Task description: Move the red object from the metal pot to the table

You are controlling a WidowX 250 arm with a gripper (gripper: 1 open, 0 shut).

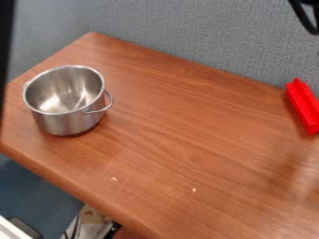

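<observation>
Gripper point(305, 13) barely in shot, just a dark sliver at top right edge w/ a curved bit; can't tell from this how wide the jaws stand, and nothing visibly held or touched. Red object point(303, 105) lies flat on the table point(187, 131) near right edge, apart from that dark sliver, partly cut by frame. Metal pot point(67, 99) sits upright far left, well apart from red piece, inside looks bare steel.
</observation>
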